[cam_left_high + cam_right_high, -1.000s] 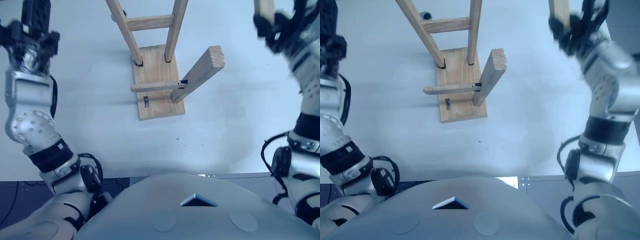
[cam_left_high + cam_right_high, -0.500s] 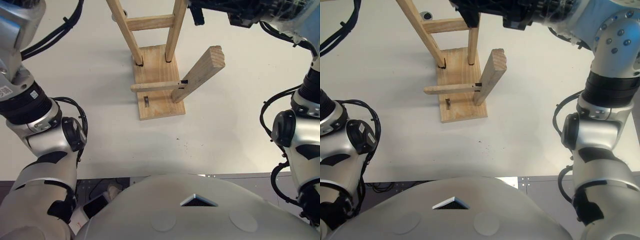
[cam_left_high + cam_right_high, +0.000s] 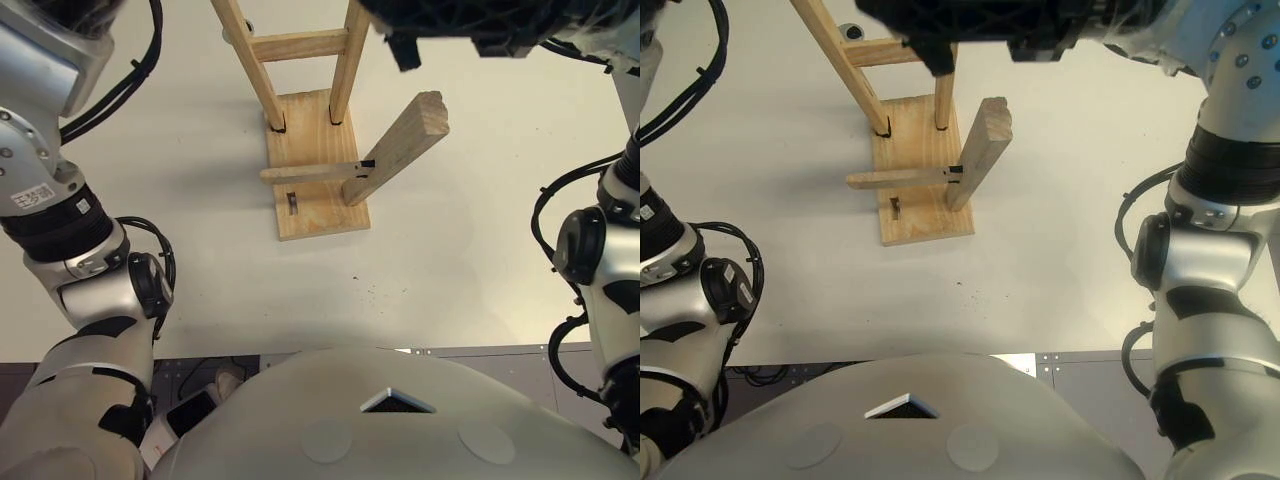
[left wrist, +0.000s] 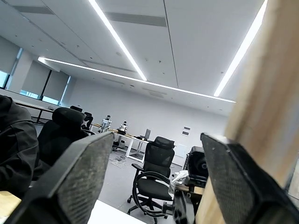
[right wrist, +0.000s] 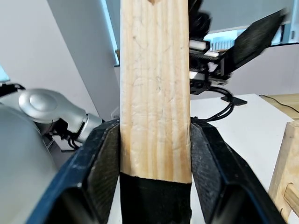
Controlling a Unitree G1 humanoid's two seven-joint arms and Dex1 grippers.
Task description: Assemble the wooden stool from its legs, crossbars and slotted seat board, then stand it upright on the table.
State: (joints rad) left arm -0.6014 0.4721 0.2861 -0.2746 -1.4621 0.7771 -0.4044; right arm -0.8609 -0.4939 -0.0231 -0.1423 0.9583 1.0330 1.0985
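Observation:
The slotted seat board (image 3: 315,205) lies flat on the white table. Two legs (image 3: 257,75) stand in its far slots, joined by a crossbar (image 3: 300,45). A third leg (image 3: 400,145) leans from the board's right edge, and a second crossbar (image 3: 305,173) sticks out of it to the left. My right arm's dark wrist (image 3: 480,20) crosses the top of the view, high above the stool. My right gripper (image 5: 155,154) is shut on a loose wooden leg (image 5: 155,84), held up in the air. My left gripper (image 4: 156,140) is open beside that leg (image 4: 266,93), which lies outside its pads.
A small dark round object (image 3: 850,32) sits on the table behind the standing legs. Bare table (image 3: 480,250) spreads to the right and in front of the board. The table's front edge (image 3: 420,348) runs close to my body.
Both arms have risen. The right arm swung left across the top of the view with its leg, and the left gripper went up out of the head views. The stool parts stayed put.

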